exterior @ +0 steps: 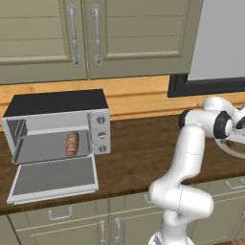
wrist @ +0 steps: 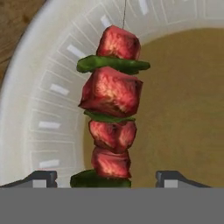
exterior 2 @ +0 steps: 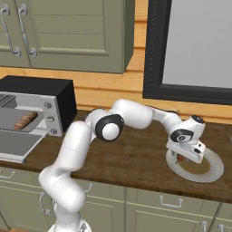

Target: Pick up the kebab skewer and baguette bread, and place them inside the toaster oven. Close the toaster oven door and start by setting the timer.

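The kebab skewer [wrist: 111, 127] runs up the middle of my hand view, red chunks with green slices between, lying on a white plate [wrist: 43, 113] whose brown centre fills the right half. My gripper [wrist: 107, 178] sits low over it, one dark tip on each side of the skewer's near end at the bottom edge; the jaws stand apart and I see no contact with the food, so I call it open and not gripping.

In the right base view the plate lies at lower right on the wooden counter [exterior 2: 136, 154], with the hand just above it. The baguette bread [exterior: 72, 143] already rests inside the toaster oven [exterior: 57, 103] at centre left of the left base view, its door [exterior: 53, 178] dropped open.

So I judge the bread done; left are the skewer, the door and the timer.
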